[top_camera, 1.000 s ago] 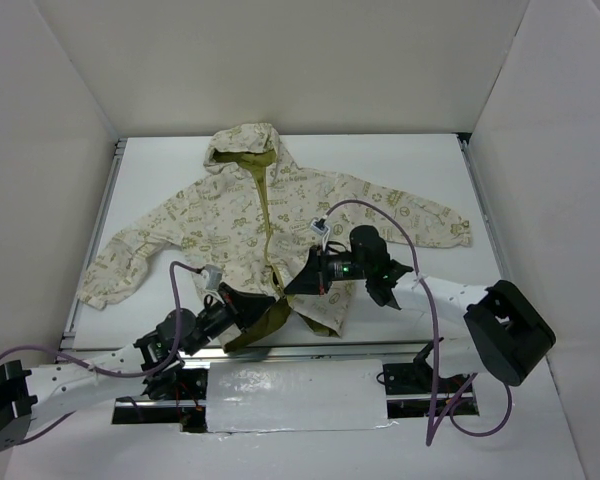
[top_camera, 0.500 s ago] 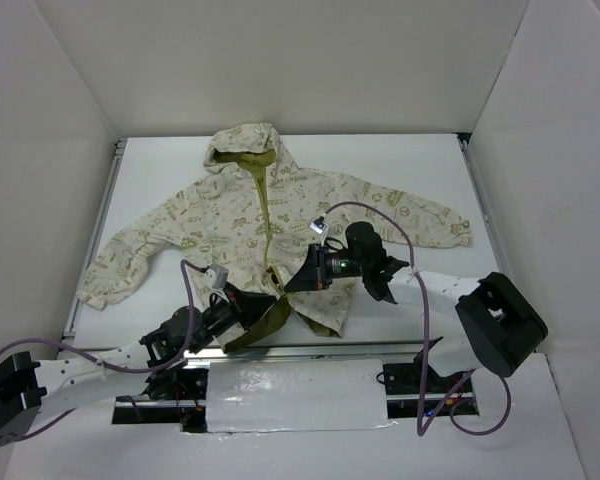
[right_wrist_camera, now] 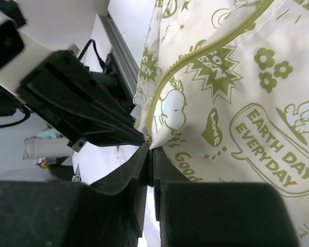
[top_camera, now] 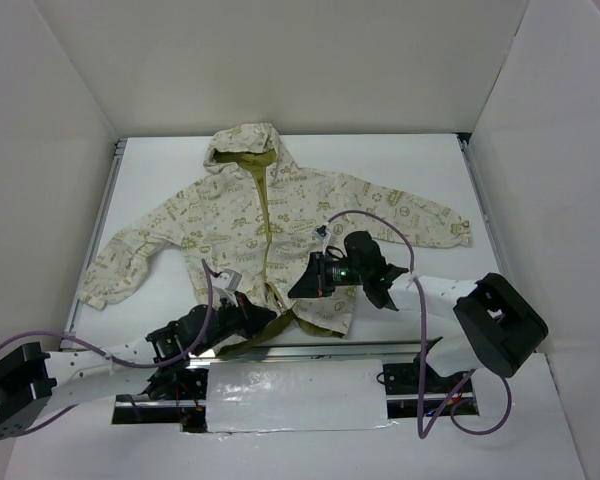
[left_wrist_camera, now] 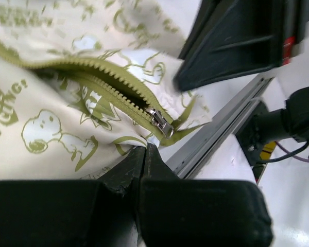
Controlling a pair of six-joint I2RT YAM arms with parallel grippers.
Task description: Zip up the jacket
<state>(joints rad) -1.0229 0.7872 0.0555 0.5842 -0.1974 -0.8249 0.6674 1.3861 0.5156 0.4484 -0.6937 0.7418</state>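
Note:
The cream jacket (top_camera: pixel 240 215) with olive doodle print lies flat, hood to the back, front open along the olive zipper (top_camera: pixel 270 250). My left gripper (top_camera: pixel 265 317) is shut on the hem of the jacket's left front panel, at the bottom of the zipper. In the left wrist view (left_wrist_camera: pixel 146 148) the silver zipper slider (left_wrist_camera: pixel 159 122) sits just above the pinched fabric. My right gripper (top_camera: pixel 298 287) is shut on the hem of the right front panel (right_wrist_camera: pixel 221 92); in the right wrist view (right_wrist_camera: pixel 150 146) the fabric corner is between the jaws, with the left gripper (right_wrist_camera: pixel 77 103) close by.
The metal rail (top_camera: pixel 310 347) runs along the table's near edge just below both grippers. The white enclosure walls stand at left, right and back. The right sleeve (top_camera: pixel 430 220) reaches toward the right wall, the left sleeve (top_camera: pixel 115 265) toward the left rail.
My left gripper has moved down with the left hem, keeping it close to the right hem. My right gripper has shifted slightly down, and the two hems have stayed close together.

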